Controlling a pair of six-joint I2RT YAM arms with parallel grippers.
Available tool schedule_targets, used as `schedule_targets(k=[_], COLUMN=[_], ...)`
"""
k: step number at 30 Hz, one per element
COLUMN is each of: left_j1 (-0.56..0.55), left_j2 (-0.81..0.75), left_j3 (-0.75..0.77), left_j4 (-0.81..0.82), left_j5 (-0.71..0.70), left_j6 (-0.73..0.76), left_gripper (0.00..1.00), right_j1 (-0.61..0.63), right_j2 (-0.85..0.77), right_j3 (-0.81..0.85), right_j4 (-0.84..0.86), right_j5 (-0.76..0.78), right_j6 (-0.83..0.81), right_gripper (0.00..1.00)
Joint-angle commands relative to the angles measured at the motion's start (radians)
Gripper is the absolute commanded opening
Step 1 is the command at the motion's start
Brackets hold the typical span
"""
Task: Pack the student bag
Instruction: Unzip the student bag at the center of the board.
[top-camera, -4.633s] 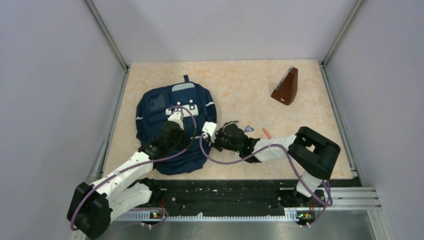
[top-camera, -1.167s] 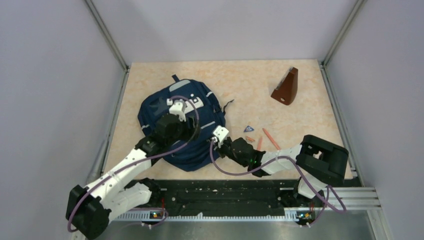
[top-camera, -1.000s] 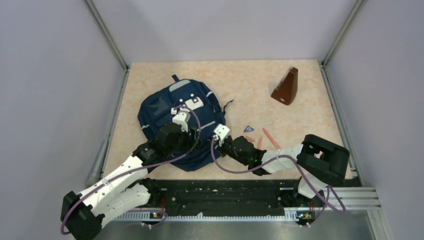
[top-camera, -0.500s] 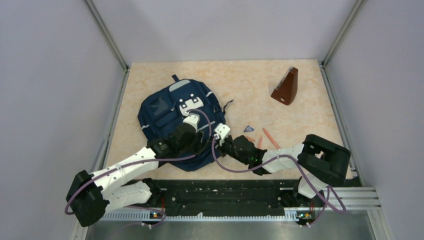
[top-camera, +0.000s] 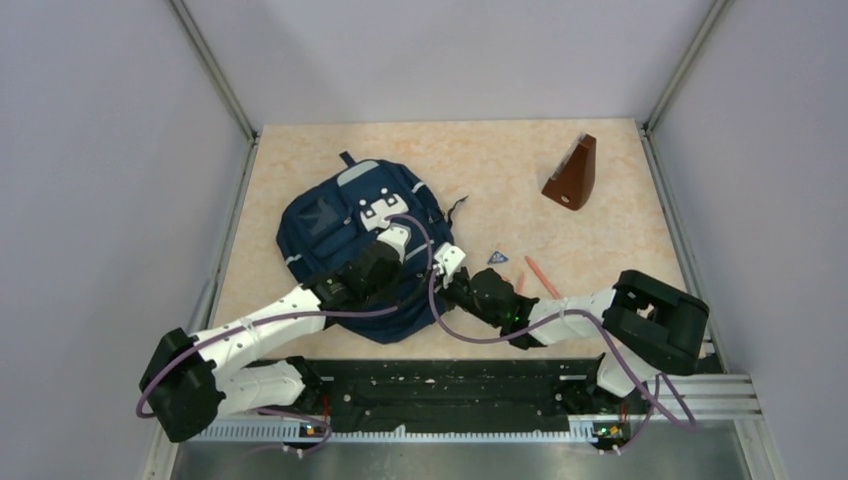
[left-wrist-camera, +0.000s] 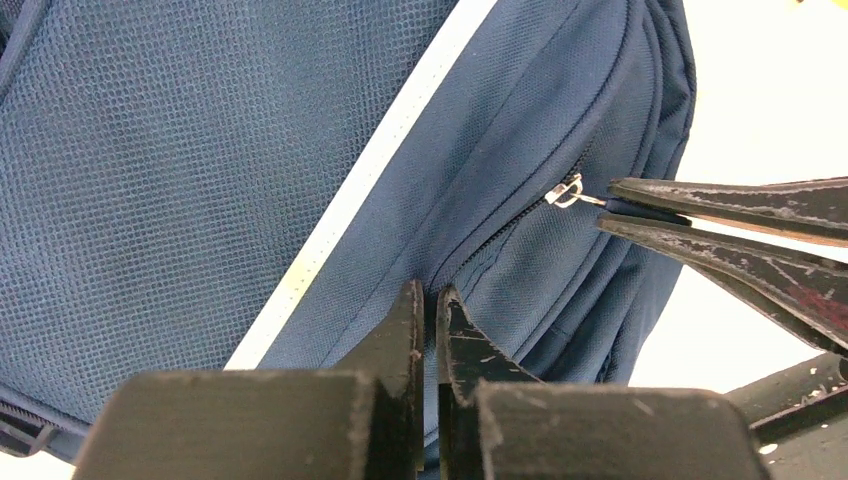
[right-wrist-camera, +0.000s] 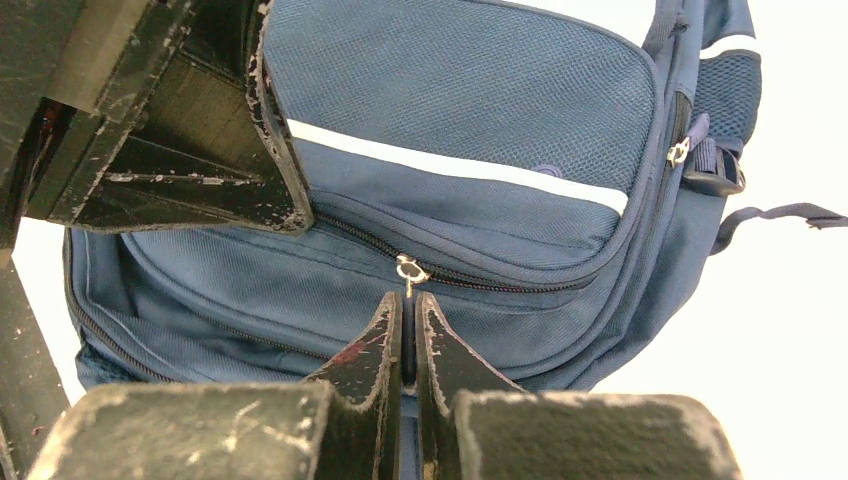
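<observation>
Tightly, right end effector (right-wrist-camera: 408, 298) pinching zipper pull (right-wrist-camera: 408, 270), student bag (right-wrist-camera: 470, 100) directly ahead

Both arms extended low, grippers converging at frame centre.
Left arm (top-camera: 262, 324) runs from its base at 7 o'clock toward 1 o'clock, links sharply folded at the elbow, wrist pitched down. Left gripper (left-wrist-camera: 430, 297) has its jaws drawn to a thin slit; whether anything is pinched between them cannot be told. Right arm (top-camera: 566, 320) is folded at the shoulder at 4 o'clock, forearm lying low and reaching toward 10 o'clock. Right gripper (right-wrist-camera: 408, 303) has its fingers pressed together, clamping the tab of a zipper pull (right-wrist-camera: 408, 270) at the tips. In the left wrist view the right fingers (left-wrist-camera: 740, 198) enter from 3 o'clock, near the left tips, not touching.
</observation>
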Motion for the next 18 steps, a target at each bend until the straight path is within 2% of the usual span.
schedule_targets(k=[1,5,10,14,16,18], left_j1=[0.01,0.01,0.01,0.012,0.012,0.012], left_j2=[0.006,0.07,0.157,0.135,0.111,0.083], left_j3=[0.052,0.08,0.158,0.139,0.128,0.119], left_j4=[0.164,0.286,0.313,0.372,0.373,0.342], left_j5=[0.055,0.092,0.122,0.113,0.086,0.071], left_j6=[-0.011,-0.015,-0.033,-0.018,-0.006,0.007], left_gripper=[0.0,0.0,0.0,0.0,0.08,0.21], right_j1=[-0.003,0.001,0.021,0.04,0.04,0.04], right_j2=[-0.041,-0.055,-0.08,-0.081,-0.077,-0.078], right_j3=[0.002,-0.019,-0.042,-0.075,-0.078,-0.084], right_j4=[-0.011,-0.004,-0.013,0.016,0.024,0.03], right_j5=[-0.015,-0.011,0.006,0.006,0.017,0.056], right_j6=[0.007,0.015,0.049,0.083,0.088,0.096], right_gripper=[0.0,0.0,0.0,0.0,0.0,0.0])
